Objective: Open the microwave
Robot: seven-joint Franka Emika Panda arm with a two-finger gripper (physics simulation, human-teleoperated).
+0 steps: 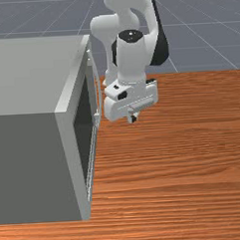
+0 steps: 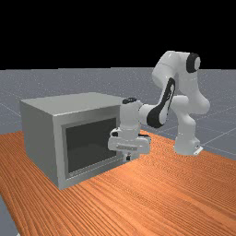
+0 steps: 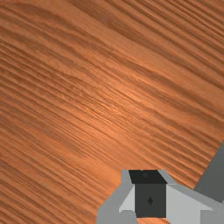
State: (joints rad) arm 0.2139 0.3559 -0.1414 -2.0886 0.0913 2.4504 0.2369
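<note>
In the front view my gripper (image 1: 133, 119) points down beside the microwave's front, right of the pale curved handle (image 1: 98, 88) with a gap between them. The grey microwave (image 1: 27, 77) stands at the left, its dark-windowed door (image 1: 84, 129) closed. The far view has the microwave (image 2: 41, 133) left of the gripper (image 2: 128, 158), and the hand covers the right end of the door (image 2: 92, 143). At the wrist view's bottom edge the gripper (image 3: 150, 188) is shut, its fingertips together and holding nothing.
Orange-brown table (image 1: 189, 158) lies under and around the hand. A grey surface (image 3: 214, 175), probably part of the microwave, stands close beside the fingers. The arm's base (image 2: 185, 143) is on the table behind, at the far view's right.
</note>
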